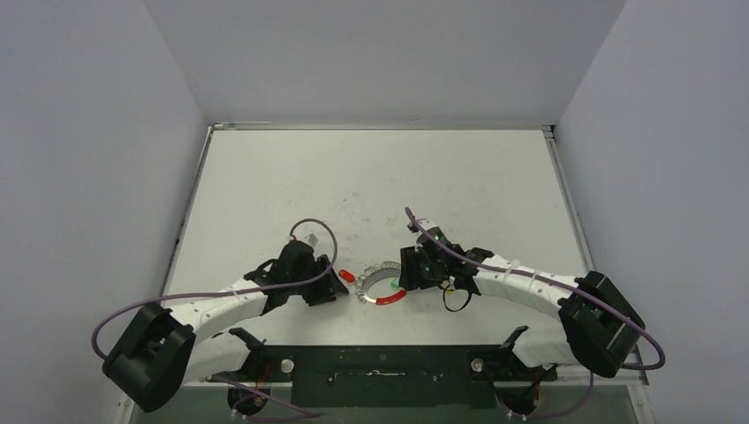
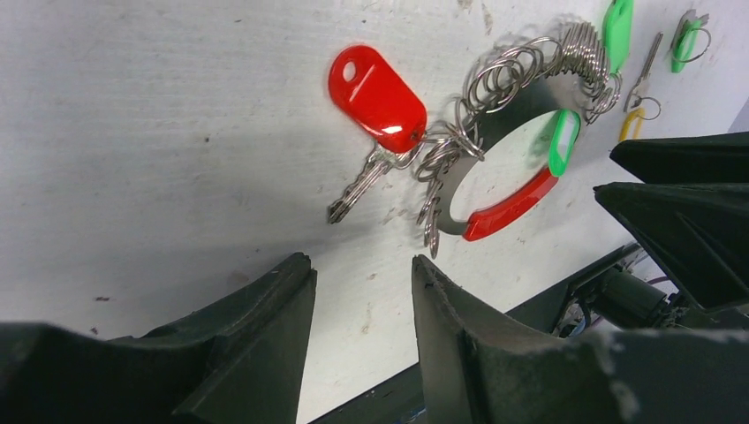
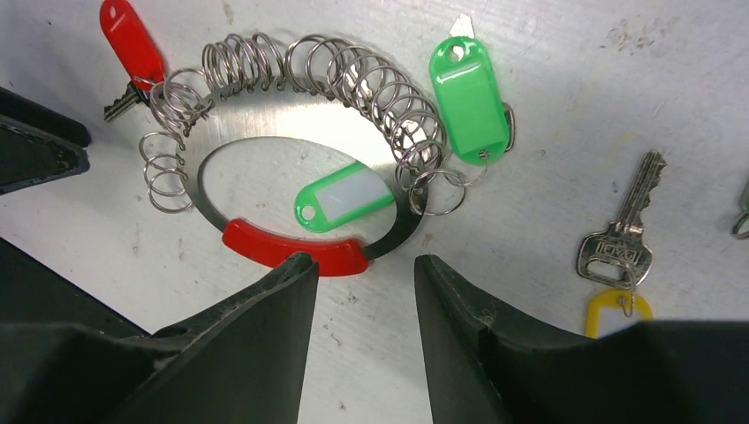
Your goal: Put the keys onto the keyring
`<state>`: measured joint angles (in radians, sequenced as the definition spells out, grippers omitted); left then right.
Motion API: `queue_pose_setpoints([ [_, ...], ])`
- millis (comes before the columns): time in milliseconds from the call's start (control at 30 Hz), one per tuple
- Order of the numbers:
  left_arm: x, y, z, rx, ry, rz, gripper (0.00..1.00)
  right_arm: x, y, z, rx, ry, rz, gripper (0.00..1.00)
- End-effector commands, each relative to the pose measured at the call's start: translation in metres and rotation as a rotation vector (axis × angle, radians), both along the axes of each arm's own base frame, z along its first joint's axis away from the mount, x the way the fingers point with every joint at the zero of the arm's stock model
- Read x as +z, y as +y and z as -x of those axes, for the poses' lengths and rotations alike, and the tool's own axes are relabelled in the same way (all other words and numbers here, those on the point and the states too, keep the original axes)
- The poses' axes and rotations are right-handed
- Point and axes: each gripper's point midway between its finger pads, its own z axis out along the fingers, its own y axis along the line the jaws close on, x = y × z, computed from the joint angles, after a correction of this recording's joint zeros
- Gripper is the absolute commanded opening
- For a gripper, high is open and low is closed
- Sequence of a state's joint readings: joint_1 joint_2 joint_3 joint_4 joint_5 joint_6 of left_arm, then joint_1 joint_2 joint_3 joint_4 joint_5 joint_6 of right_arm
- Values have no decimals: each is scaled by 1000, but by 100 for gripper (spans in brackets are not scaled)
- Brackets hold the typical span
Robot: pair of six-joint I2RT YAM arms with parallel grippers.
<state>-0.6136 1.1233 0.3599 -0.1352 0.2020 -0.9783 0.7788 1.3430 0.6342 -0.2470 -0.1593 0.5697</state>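
The keyring (image 3: 265,119) lies flat on the table, a silver band with a red curved segment (image 3: 296,249) and several small wire rings strung along it. A red-headed key (image 2: 375,97) hangs at its left end. One green-headed key (image 3: 468,97) sits at its right side, and a green tag (image 3: 344,208) lies inside the ring. A silver key with a yellow head (image 3: 623,238) lies loose to the right. My left gripper (image 2: 362,265) is open and empty, just short of the red-headed key. My right gripper (image 3: 364,261) is open and empty at the red segment.
In the top view the keyring (image 1: 382,284) lies near the table's front edge (image 1: 380,346), between both arms. Another green-headed key (image 2: 687,40) lies farther right. The right gripper's dark fingers (image 2: 689,203) fill the right side of the left wrist view.
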Motion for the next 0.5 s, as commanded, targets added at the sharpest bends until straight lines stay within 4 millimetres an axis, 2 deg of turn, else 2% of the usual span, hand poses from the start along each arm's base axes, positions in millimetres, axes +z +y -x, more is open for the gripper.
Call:
queue_pose_setpoints([
  [0, -1, -6, -8, -10, -8, -16, 42, 20, 3, -18, -11, -74, -19, 46],
  [233, 6, -19, -19, -23, -29, 24, 40, -5, -3, -13, 6, -24, 35, 43],
  [467, 3, -24, -32, -34, -24, 0, 33, -14, 6, 6, 58, 40, 3, 37],
])
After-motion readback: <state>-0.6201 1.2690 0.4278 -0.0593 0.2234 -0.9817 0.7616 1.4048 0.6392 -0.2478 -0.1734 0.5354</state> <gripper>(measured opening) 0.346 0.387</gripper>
